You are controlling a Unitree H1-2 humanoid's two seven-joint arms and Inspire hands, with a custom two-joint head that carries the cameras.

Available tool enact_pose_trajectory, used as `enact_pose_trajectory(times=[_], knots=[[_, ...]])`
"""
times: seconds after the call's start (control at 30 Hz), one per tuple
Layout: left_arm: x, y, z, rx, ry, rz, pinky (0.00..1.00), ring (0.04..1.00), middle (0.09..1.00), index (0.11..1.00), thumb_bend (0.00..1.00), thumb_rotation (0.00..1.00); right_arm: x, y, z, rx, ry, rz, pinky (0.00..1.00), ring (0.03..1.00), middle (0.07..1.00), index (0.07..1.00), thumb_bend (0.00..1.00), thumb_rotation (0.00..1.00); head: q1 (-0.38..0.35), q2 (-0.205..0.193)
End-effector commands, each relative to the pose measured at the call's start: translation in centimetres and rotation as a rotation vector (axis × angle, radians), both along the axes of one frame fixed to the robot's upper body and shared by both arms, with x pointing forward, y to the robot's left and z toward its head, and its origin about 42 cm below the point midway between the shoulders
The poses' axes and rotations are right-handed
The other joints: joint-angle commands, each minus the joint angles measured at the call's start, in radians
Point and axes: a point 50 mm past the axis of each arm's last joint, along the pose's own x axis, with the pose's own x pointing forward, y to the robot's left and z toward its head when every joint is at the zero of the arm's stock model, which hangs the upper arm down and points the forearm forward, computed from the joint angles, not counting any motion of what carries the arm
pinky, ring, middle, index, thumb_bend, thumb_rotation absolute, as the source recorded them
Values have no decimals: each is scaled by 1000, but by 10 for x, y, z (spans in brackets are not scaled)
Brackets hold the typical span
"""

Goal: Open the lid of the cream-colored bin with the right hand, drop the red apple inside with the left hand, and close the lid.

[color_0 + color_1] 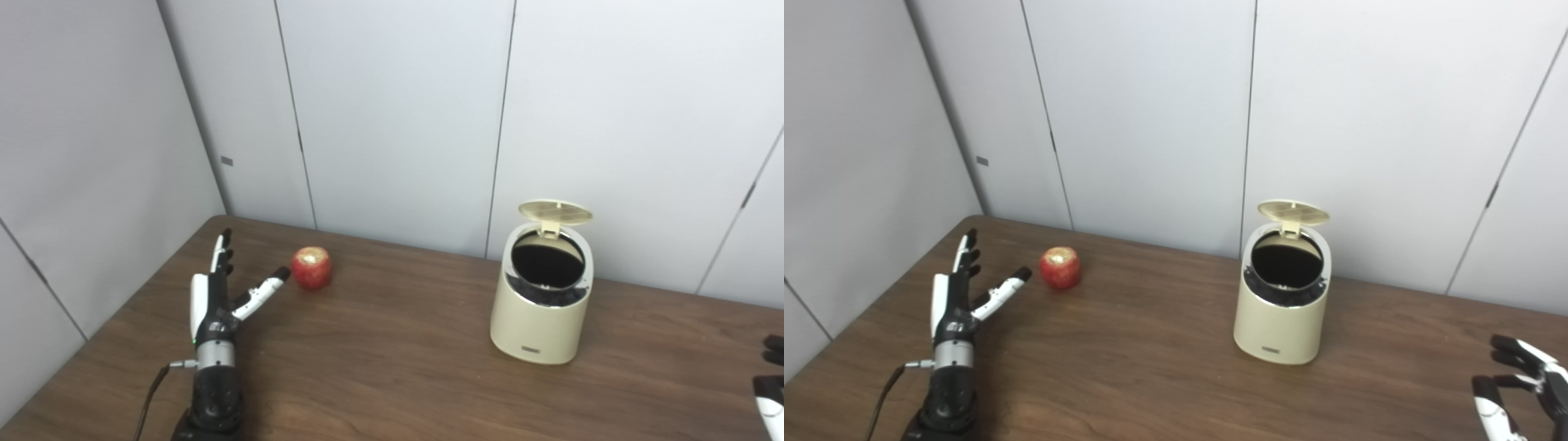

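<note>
Now the bin [1281, 318] stands upright on the brown tabletop [1127, 367], right of centre, and its lid [1293, 213] is flipped up at the back, leaving the dark round mouth wide open. The apple [1061, 267] sits on the tabletop well to the left of the bin, near the far edge, pale top patch facing up, nothing touching it. The left robot hand [958, 288] lies low over the tabletop just left of the apple, fingers [966, 251] stretched straight toward the wall and thumb angled out toward the fruit; it is spread and holds nothing, with a small gap between thumb tip and apple. Its dark forearm comes up from the bottom edge, a thin cable trailing off the wrist. Over at the lower right corner, the right robot hand [1522, 380] shows only partly, well apart from the bin; its black-tipped fingers are apart and empty. Pale wall panels [1151, 110] close off the scene behind the tabletop
</note>
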Motion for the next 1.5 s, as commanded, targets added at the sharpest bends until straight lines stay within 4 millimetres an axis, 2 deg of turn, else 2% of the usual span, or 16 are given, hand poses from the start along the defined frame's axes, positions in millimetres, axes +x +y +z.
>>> enact_pose_trajectory(times=[0.0,0.17,0.33,0.5,0.57,0.6,0.63,0.67,0.73,0.83,1.03,1.47], knots=[[16,0,21,36,-88,-14,888,941,970,1000,1000,557,1,-16,6,-47,-33,2,538,680,710,681,320,644,12,-3],[20,-6,16,62,-49,7,859,929,972,993,1000,553,4,-21,4,-45,-28,10,537,674,709,690,288,605,24,-11],[27,-11,16,80,17,-9,902,945,962,983,1000,560,4,-22,3,-52,-24,5,536,678,714,698,274,620,21,-12],[32,-20,19,117,68,-42,862,922,929,964,1000,533,3,-21,3,-56,-26,7,530,676,711,695,283,628,12,-12],[35,-25,20,134,84,-48,815,898,921,959,1000,528,3,-20,4,-55,-28,8,524,672,708,696,290,634,8,-13],[37,-26,20,141,91,-51,792,886,916,956,1000,519,3,-19,4,-53,-31,8,481,669,706,693,339,324,2,-11],[39,-28,20,142,95,-57,778,875,909,953,1000,508,3,-19,4,-51,-32,9,455,668,704,689,369,132,0,-11],[40,-30,21,142,96,-67,772,870,904,951,1000,497,3,-18,5,-50,-34,10,446,667,703,686,380,67,-4,-9],[44,-34,21,136,100,-88,784,878,905,955,1000,479,2,-17,5,-49,-36,11,438,664,701,683,388,14,-6,-9],[47,-43,23,139,125,-102,791,885,909,954,1000,430,2,-16,5,-57,-37,5,435,660,698,684,391,1,-15,-7],[59,-53,22,162,180,-109,779,878,910,942,1000,397,1,-14,6,-62,-43,3,434,658,696,683,391,0,-28,-3],[78,-46,15,141,243,-55,773,884,925,939,1000,336,-3,-11,6,-53,-42,0,433,640,675,661,394,0,-53,4]])
